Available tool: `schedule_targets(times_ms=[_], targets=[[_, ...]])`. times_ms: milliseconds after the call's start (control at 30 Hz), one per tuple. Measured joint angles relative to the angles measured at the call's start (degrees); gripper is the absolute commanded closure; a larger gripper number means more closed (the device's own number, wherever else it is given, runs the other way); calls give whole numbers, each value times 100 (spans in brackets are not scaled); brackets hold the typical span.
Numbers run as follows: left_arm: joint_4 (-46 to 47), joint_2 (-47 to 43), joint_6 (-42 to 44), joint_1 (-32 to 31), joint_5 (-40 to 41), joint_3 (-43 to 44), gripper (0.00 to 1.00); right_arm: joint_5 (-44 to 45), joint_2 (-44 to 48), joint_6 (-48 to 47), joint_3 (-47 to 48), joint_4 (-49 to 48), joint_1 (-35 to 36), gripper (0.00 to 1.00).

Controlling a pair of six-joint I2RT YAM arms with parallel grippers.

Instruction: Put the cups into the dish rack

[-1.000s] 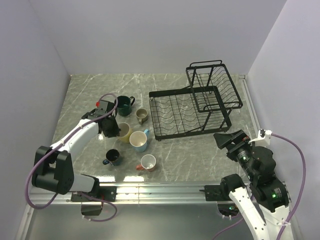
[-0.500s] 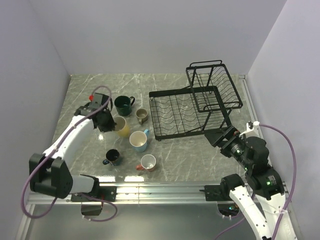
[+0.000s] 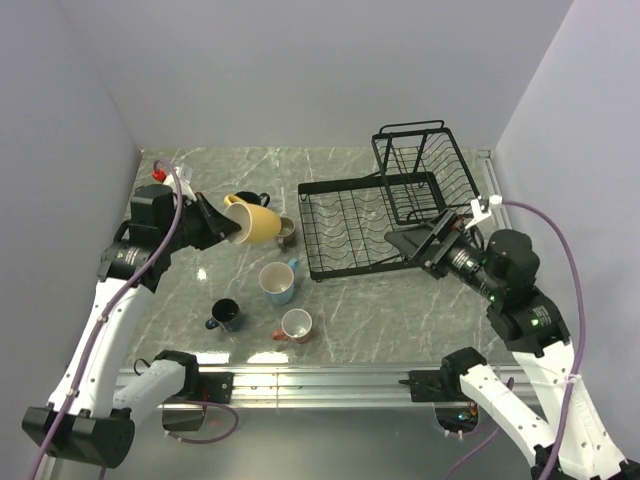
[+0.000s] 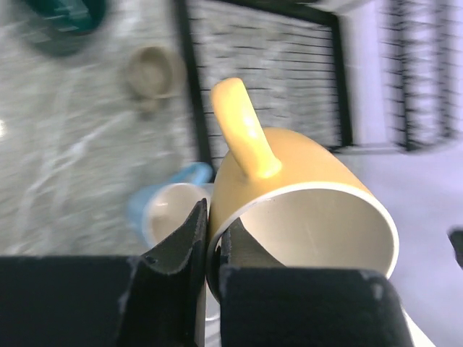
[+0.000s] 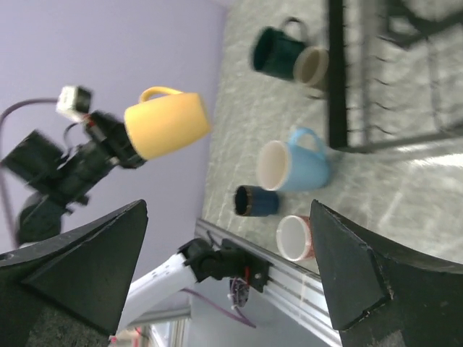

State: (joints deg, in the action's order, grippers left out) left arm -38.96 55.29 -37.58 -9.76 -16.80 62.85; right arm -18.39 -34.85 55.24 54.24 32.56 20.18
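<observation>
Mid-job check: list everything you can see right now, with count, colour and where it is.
yellow mug: 1, yellow, lifted off the table on its side in the left gripper
green mug: 1, dark green, table, far left
olive mug: 1, olive-tan, table, beside the rack
blue mug: 1, light blue, table centre
navy mug: 1, dark navy, table, near side
pink mug: 1, salmon-pink, white inside, near edge
rack: 1, black wire, right of the mugs, holds no mugs
left gripper: shut on the yellow mug's rim
right gripper: open, at the rack's near right corner

Grey marbled tabletop [image 3: 180, 195] with pale veins, plain lavender walls [image 3: 300, 70] on three sides, aluminium rail [image 3: 320, 380] along near edge
</observation>
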Motion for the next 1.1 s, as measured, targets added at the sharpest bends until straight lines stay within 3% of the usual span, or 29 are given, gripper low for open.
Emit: schedule_targets(times_ms=[67, 167, 367, 467, 567, 667, 833, 1100], targets=[[243, -146, -109, -7, -391, -46, 99, -83, -116, -52, 273, -199, 70, 0], [763, -396, -393, -9, -951, -173, 99, -317, -33, 256, 68, -1318, 107, 0], [1891, -520, -1075, -90, -1803, -289, 100, -496, 55, 2022, -1790, -3974, 164, 0], [2205, -498, -1285, -343, -1834, -297, 99, -527, -546, 2321, -1777, -4000, 393, 0], [2420, -382, -1403, -935, -1722, -297, 99, -588, -1257, 2194, -1064, -3517, 647, 1], [2704, -256, -1561, -1589, -1473, -420, 100, -820, -1698, 2164, -466, -3683, 776, 1], [3143, -262, -1838, -2253, -833, -879, 99, -1266, -1950, 2428, -367, -4286, 846, 1], [3617, -323, -2076, -2634, -11, -1104, 100, -1587, -1926, 2280, -411, -3926, 846, 1]])
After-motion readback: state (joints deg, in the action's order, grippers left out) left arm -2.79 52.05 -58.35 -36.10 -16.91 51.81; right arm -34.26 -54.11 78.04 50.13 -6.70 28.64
